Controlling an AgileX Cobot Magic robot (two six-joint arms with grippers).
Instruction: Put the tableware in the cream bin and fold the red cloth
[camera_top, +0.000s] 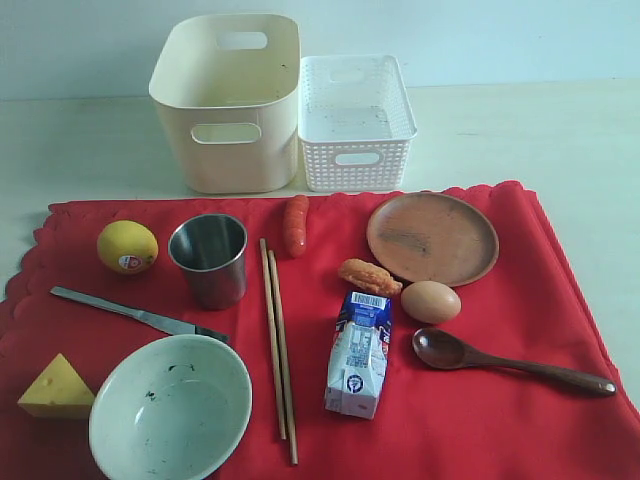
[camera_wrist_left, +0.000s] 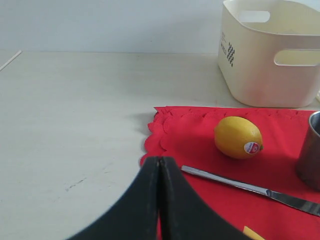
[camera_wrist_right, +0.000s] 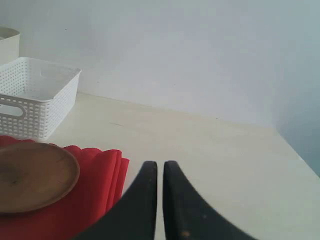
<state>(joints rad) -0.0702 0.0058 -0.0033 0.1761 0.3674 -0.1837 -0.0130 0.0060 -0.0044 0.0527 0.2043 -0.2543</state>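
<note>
Clutter is spread over the red cloth (camera_top: 500, 430), which is laid flat and unfolded on the bench (camera_top: 570, 140). The cream bin (camera_top: 250, 165) is set past the cloth's far edge, with a white basket (camera_top: 340, 172) just beside it on the right. On the left, the steel cup (camera_top: 209, 262) is stood upright on the cloth with a lemon (camera_top: 127, 246) near it. The knife (camera_top: 125, 311) is laid slantwise nearer the front, one end close to the rim of the bowl (camera_top: 170, 425), and a wedge of cheese (camera_top: 57, 390) is placed beside that bowl. The chopsticks (camera_top: 279, 340) are laid side by side down the middle, with a sausage (camera_top: 295, 225) near their far ends. To the right, the plate (camera_top: 432, 238) is flanked on its near side by a fried piece (camera_top: 368, 276) and an egg (camera_top: 431, 301). A milk carton (camera_top: 358, 355) is laid between the chopsticks and the spoon (camera_top: 500, 364), whose scoop is close to the egg. The left gripper (camera_wrist_left: 159, 161) is clenched with nothing in it, seen over the cloth's scalloped corner near the lemon and knife. The right gripper (camera_wrist_right: 160, 165) is drawn almost together, nothing held, by the cloth's edge beside the plate.
</note>
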